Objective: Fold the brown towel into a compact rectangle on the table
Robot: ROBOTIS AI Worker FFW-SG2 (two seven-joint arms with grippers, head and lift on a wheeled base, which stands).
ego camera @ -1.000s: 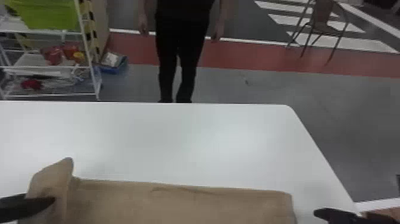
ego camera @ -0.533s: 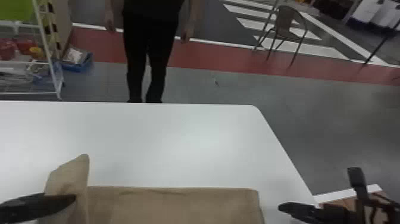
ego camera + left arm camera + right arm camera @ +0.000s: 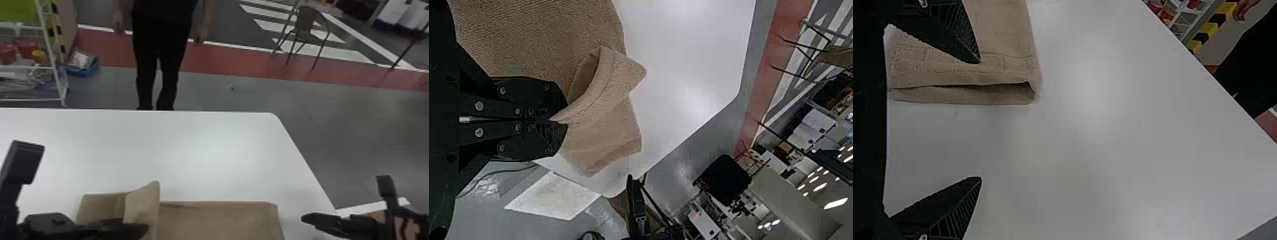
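The brown towel (image 3: 217, 220) lies as a folded strip at the table's near edge, its left part lifted into an upright flap. My left gripper (image 3: 145, 228) holds that flap at the towel's left part. In the left wrist view, the left gripper (image 3: 554, 120) is shut on the edge of the towel (image 3: 604, 85), with a raised fold rising from its fingertips. My right gripper (image 3: 308, 220) is just beyond the towel's right end. In the right wrist view, the right gripper (image 3: 980, 120) stands open, one finger over the towel's folded end (image 3: 1008, 65), the other over bare table.
The white table (image 3: 198, 153) stretches behind the towel, its right edge running near the right gripper. Past the table stand a white shelf rack (image 3: 52, 73) at left and a chair (image 3: 306, 28) at right.
My left gripper has carried the towel's left flap to the right over the strip, uncovering towel to its left. The head view has also shifted.
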